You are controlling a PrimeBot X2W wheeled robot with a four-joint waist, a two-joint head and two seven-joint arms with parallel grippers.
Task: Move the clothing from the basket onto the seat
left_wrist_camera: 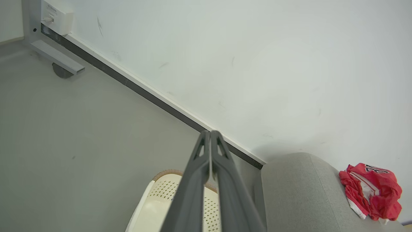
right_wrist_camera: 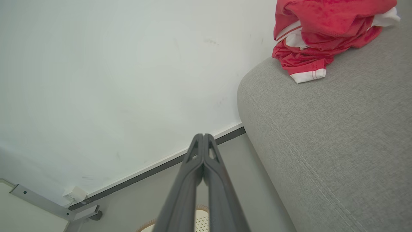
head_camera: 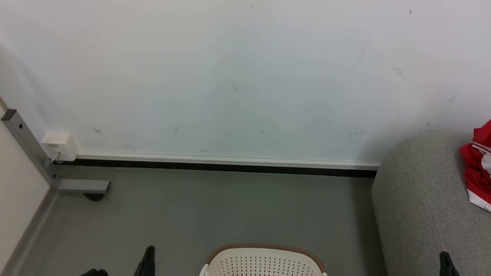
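Red clothing (head_camera: pixel 477 165) with white trim lies bunched on the grey seat (head_camera: pixel 422 207) at the right; the clothing (left_wrist_camera: pixel 373 191) shows a black-and-white number, and the clothing (right_wrist_camera: pixel 322 35) rests near the seat's (right_wrist_camera: pixel 338 145) rounded end. The cream basket (head_camera: pixel 264 262) with a brown rim stands on the floor at the bottom centre, its inside hidden. My left gripper (left_wrist_camera: pixel 210 132) is shut and empty, left of the basket (left_wrist_camera: pixel 154 206). My right gripper (right_wrist_camera: pixel 203 135) is shut and empty, over the seat. In the head view, the left gripper (head_camera: pixel 147 255) and right gripper (head_camera: pixel 445 257) tips rise at the bottom edge.
A white wall (head_camera: pixel 245 76) with a dark baseboard (head_camera: pixel 222 166) runs behind the grey floor (head_camera: pixel 215 207). A metal frame leg (head_camera: pixel 34 157) with a foot and a white wall box (head_camera: pixel 59 145) stand in the left corner.
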